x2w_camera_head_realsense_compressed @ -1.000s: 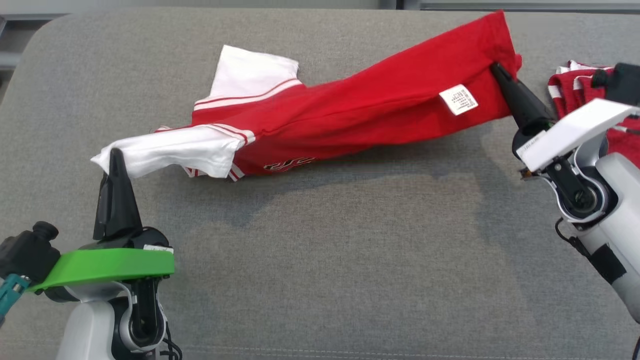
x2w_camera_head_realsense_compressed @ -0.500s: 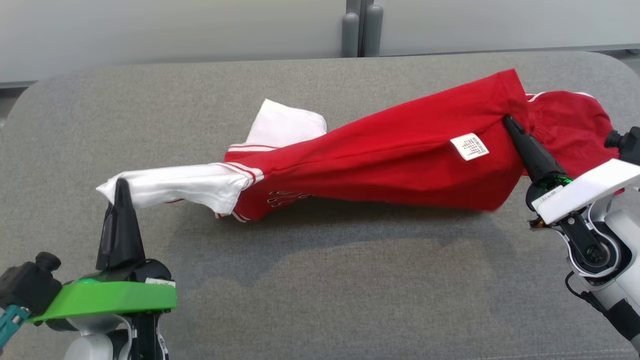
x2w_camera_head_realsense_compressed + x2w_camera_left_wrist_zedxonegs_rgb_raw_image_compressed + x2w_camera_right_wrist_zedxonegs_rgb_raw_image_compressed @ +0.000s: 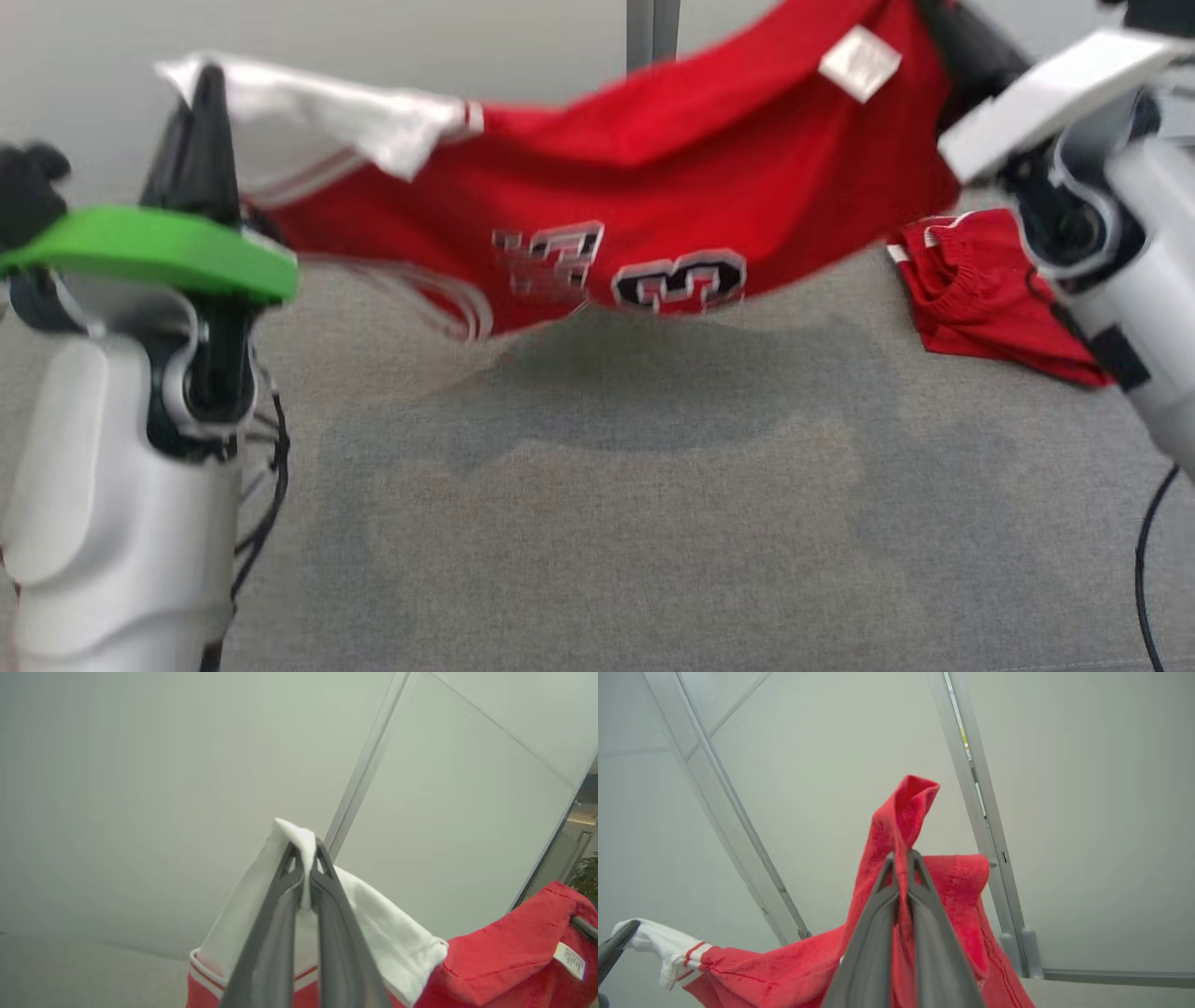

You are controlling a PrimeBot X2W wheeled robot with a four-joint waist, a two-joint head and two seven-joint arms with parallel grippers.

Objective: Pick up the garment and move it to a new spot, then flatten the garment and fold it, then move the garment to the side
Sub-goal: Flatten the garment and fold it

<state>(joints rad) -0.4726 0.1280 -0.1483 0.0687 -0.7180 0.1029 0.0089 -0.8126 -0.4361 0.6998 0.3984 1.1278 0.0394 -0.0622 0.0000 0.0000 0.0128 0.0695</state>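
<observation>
Pinched at white sleeve tip (image 3: 288, 831) in left pincer (image 3: 306, 850), red hem (image 3: 908, 802) in right pincer (image 3: 903, 857). Soft, light, limp garment (image 3: 653, 168), sagging between them. Probably safest gripped at stitched edges.

The left gripper (image 3: 306, 848) has two long, tapering dark-grey fingers (image 3: 275, 933). Behind it sits a flat bright-green plate (image 3: 159, 247) on a rounded pale-grey forearm (image 3: 112, 523) trailing thin black cables (image 3: 277, 467). Behind the right gripper (image 3: 903, 856) sits a white plate (image 3: 1046, 89), with one black cable (image 3: 1141, 560) lower down.

A pale panelled wall (image 3: 420, 28) with a grey post (image 3: 652, 28) stood behind the grey fabric surface (image 3: 653, 541).
</observation>
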